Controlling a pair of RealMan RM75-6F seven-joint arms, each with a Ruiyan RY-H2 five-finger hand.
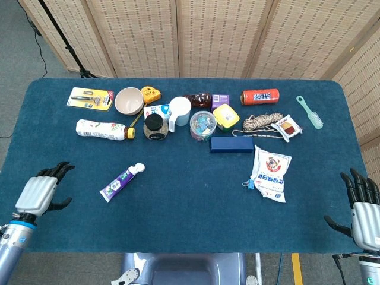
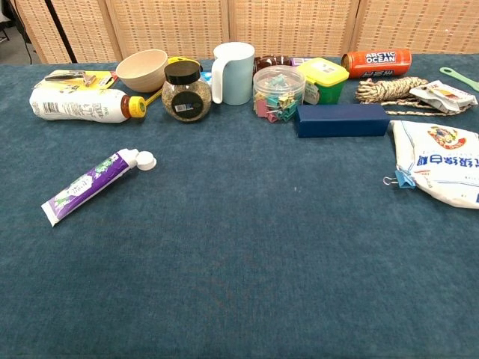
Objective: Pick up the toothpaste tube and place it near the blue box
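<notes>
The toothpaste tube (image 1: 122, 181), purple and white with a white cap, lies flat on the blue table, cap toward the far right; the chest view shows the tube (image 2: 90, 184) at the left. The blue box (image 1: 231, 144) lies right of centre, also the dark blue box (image 2: 341, 120) in the chest view. My left hand (image 1: 43, 191) hovers over the table's front left, well left of the tube, fingers spread and empty. My right hand (image 1: 363, 208) hangs at the front right corner, fingers apart, holding nothing. Neither hand shows in the chest view.
A row of items lines the far side: a lotion bottle (image 1: 104, 129), bowl (image 1: 129, 100), jar (image 1: 154, 127), mug (image 1: 179, 111), clip tub (image 1: 203, 126), yellow box (image 1: 226, 116), orange can (image 1: 259, 96), rope (image 1: 261, 123). A white snack bag (image 1: 270, 172) lies right of the blue box.
</notes>
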